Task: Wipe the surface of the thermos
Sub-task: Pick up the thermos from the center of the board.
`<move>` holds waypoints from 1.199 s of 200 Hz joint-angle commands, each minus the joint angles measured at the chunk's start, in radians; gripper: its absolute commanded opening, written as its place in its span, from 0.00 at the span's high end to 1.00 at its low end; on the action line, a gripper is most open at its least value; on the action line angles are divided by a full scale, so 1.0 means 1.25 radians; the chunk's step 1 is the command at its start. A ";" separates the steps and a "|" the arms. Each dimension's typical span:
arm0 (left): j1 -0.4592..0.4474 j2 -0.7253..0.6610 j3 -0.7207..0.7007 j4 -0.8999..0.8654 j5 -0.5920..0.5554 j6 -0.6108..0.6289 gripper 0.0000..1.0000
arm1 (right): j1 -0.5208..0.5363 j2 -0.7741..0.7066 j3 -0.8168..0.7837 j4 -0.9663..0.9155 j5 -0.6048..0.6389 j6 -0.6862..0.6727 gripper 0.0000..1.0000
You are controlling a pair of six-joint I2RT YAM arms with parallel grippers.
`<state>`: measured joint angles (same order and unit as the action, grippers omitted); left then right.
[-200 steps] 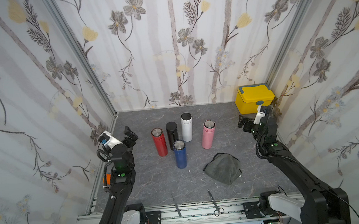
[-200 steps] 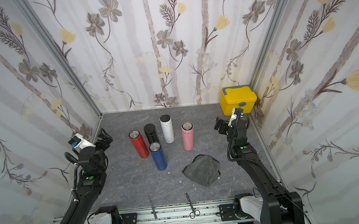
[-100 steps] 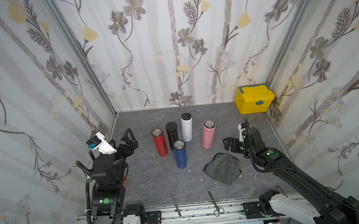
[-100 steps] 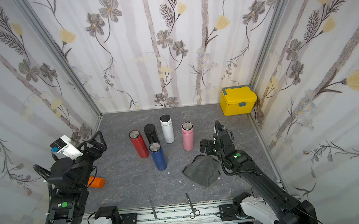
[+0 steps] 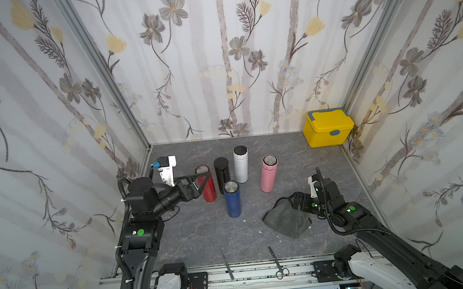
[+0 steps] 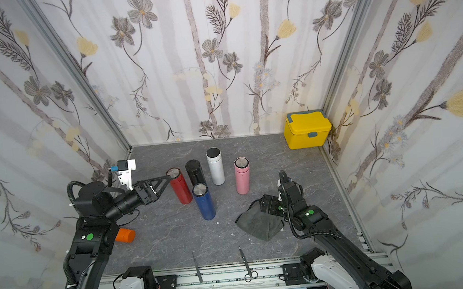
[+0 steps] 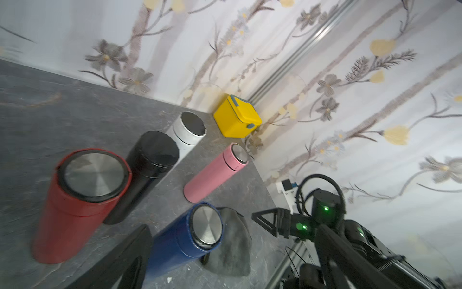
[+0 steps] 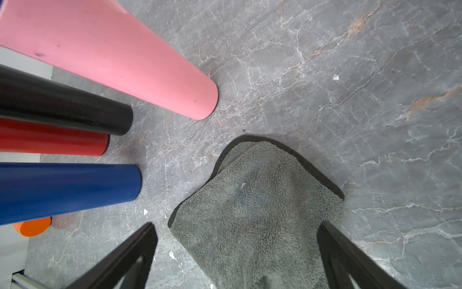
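Right wrist view showed you the grey cloth [image 8: 257, 200] lying flat beneath the spread right gripper [image 8: 237, 224], while the upright red thermos [image 5: 208, 188] stood nearest your left gripper [image 5: 201, 182], also spread, holding nothing.

Tight cluster, open floor
Red thermos [image 5: 210, 193], black thermos [image 5: 221, 169] and white thermos [image 5: 241, 164] crowd behind the blue thermos [image 5: 232, 201]; bare tabletop [image 5: 203, 233] separates it from the grey cloth [image 5: 285, 221].
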<state>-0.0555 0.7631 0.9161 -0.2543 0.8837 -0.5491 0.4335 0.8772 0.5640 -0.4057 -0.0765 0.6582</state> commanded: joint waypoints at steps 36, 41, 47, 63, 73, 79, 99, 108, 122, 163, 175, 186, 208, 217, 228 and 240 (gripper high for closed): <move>-0.028 -0.006 0.015 -0.074 0.005 0.056 0.01 | 0.000 0.009 -0.016 0.051 -0.025 0.008 0.00; -0.036 -0.014 0.015 -0.086 -0.041 0.065 0.01 | 0.000 0.009 -0.018 0.054 -0.025 0.006 0.00; -0.049 -0.025 0.009 -0.086 -0.084 0.070 0.01 | 0.000 0.011 -0.021 0.057 -0.023 0.006 0.00; -0.086 -0.047 -0.003 -0.086 -0.219 0.073 0.00 | 0.000 0.017 -0.022 0.064 -0.023 0.006 0.00; -0.111 -0.063 -0.014 -0.081 -0.309 0.079 0.01 | 0.000 0.022 -0.025 0.069 -0.026 0.007 0.00; -0.126 -0.069 -0.020 -0.078 -0.343 0.079 0.00 | 0.000 0.024 -0.024 0.071 -0.027 0.007 0.00; -0.157 -0.062 -0.034 -0.051 -0.375 0.076 0.00 | 0.000 0.029 -0.027 0.077 -0.027 0.007 0.00; -0.177 -0.045 -0.038 -0.050 -0.403 0.082 0.00 | 0.000 0.031 -0.028 0.079 -0.027 0.008 0.00; -0.223 -0.023 -0.044 -0.044 -0.462 0.095 0.00 | 0.000 0.032 -0.033 0.083 -0.025 0.007 0.00; -0.332 0.023 -0.047 -0.004 -0.556 0.100 0.00 | 0.000 0.031 -0.041 0.090 -0.024 0.008 0.00; -0.358 0.044 -0.044 -0.001 -0.583 0.101 0.00 | 0.000 0.031 -0.045 0.093 -0.024 0.008 0.00; -0.393 0.068 -0.038 -0.009 -0.633 0.111 0.00 | 0.000 0.031 -0.051 0.097 -0.022 0.009 0.00; -0.465 0.105 -0.036 -0.006 -0.715 0.120 0.00 | 0.000 0.026 -0.061 0.103 -0.025 0.010 0.00; -0.490 0.116 -0.038 0.001 -0.741 0.120 0.00 | 0.000 0.024 -0.067 0.107 -0.023 0.012 0.00; -0.511 0.132 -0.039 0.002 -0.773 0.124 0.00 | 0.000 0.020 -0.071 0.109 -0.023 0.012 0.00; -0.526 0.145 -0.043 0.003 -0.802 0.126 0.00 | 0.000 0.015 -0.076 0.109 -0.022 0.014 0.00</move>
<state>-0.6823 0.9207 0.8635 -0.2905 0.0177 -0.4175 0.4335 0.9073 0.4793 -0.2962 -0.1066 0.6617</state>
